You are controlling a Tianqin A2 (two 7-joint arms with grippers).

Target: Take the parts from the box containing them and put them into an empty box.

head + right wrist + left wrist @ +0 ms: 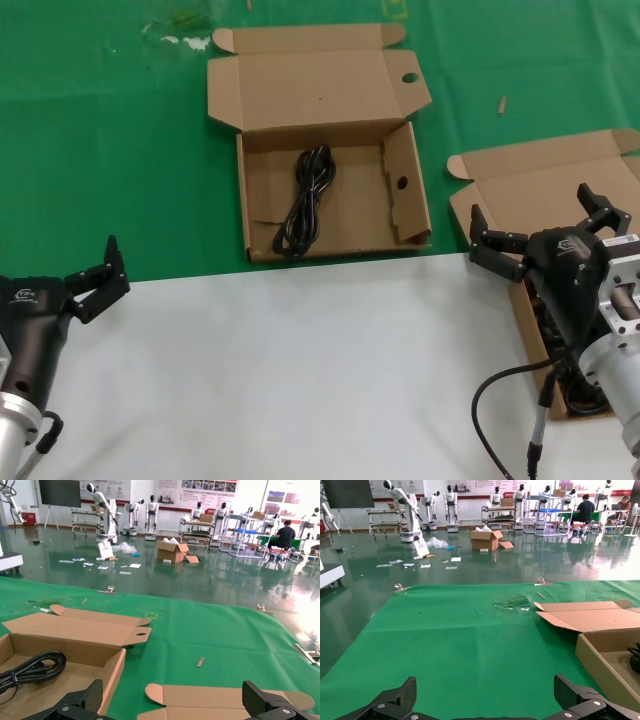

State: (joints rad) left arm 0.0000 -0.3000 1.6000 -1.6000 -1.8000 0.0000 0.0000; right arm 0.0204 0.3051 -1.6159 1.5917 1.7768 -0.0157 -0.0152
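The box with round holes (325, 88) lies open at the centre back, and one black cable bundle (305, 200) rests inside it. The right wrist view shows this box (114, 672) and its cable (35, 666) too. A plain-lidded box (545, 180) sits at the right, mostly hidden by my right arm. Dark cables (580, 395) show inside it under the arm. My right gripper (530, 202) hovers open and empty over this box, above its lid (225, 697). Open and empty, my left gripper (98, 262) waits at the near left, away from both boxes.
Green cloth (120, 150) covers the far table, and a white surface (280, 370) covers the near part. My own black cord (490, 400) loops beside the right arm. A small scrap (502, 104) lies on the cloth between the boxes.
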